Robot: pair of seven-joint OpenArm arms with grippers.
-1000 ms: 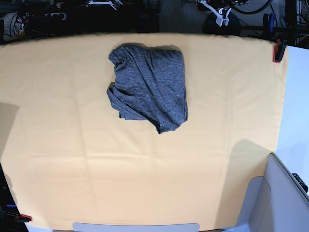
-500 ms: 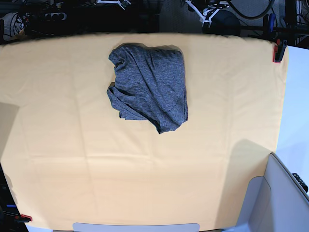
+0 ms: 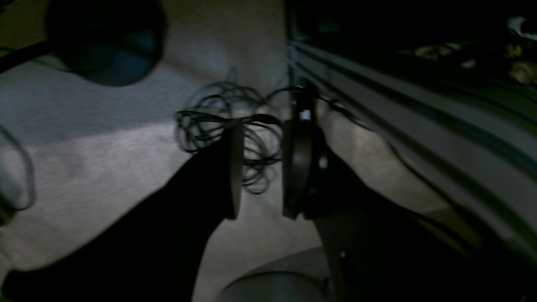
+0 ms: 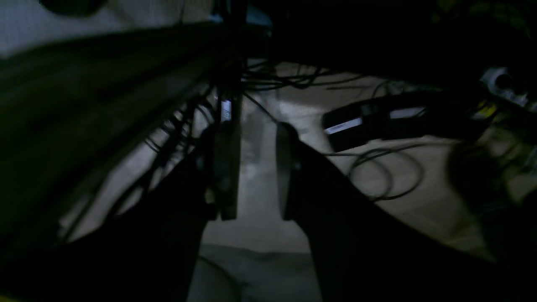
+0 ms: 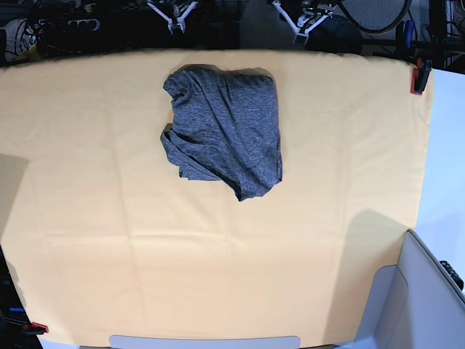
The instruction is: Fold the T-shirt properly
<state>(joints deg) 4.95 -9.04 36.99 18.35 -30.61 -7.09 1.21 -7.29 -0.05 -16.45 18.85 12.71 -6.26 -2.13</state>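
T-shirt (image 5: 224, 131) of mottled heather-grey knit lies bundled in a rough, lopsided packet on the yellow-orange table cloth (image 5: 109, 218), toward its far edge — untouched and unchanged over the last second. Both arms have drawn back beyond that edge, inching toward the middle. The left gripper (image 3: 259, 178) and right gripper (image 4: 251, 172) hang over the floor cables, jaws parted and empty. I judge folding finished, or paused — one corner straggles.

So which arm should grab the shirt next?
Probably the left. Its end effector sits just past the table's far edge, nearly above the shirt, whose messy bunched side is the left one. The right end effector is out past the shirt's right edge.
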